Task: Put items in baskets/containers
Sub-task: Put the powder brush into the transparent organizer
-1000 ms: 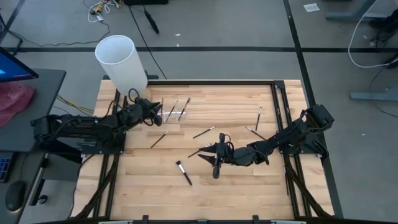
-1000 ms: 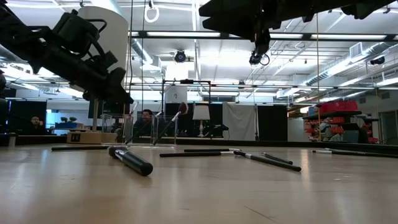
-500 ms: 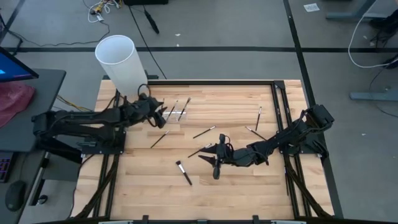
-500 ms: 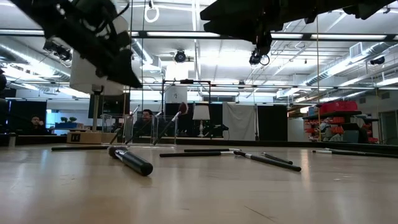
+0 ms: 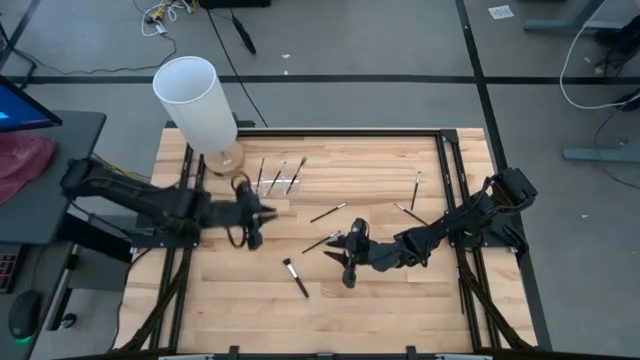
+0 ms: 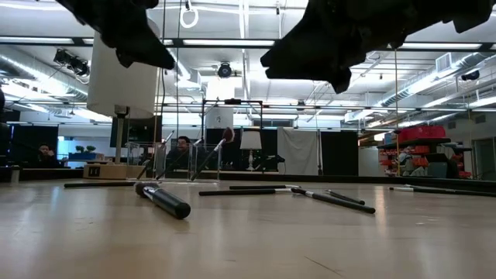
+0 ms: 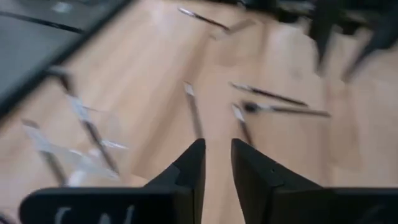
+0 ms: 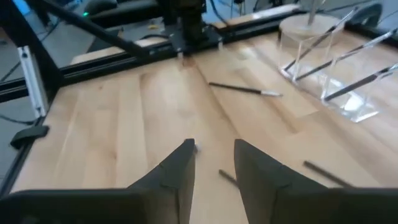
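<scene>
Centrally, the left gripper [image 5: 253, 225] is held slightly parted and empty, left of middle in the high view. Rightward, the right gripper [image 5: 347, 262] is likewise parted, nothing held. Brushes [image 5: 297, 277] are scattered between; three stand in the clear holder [image 5: 279, 180] above.

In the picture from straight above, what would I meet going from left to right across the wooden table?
Tall white cylinder → left gripper → clear holder with three brushes standing in it → right gripper → lone brush lying near the table's right rail.
</scene>
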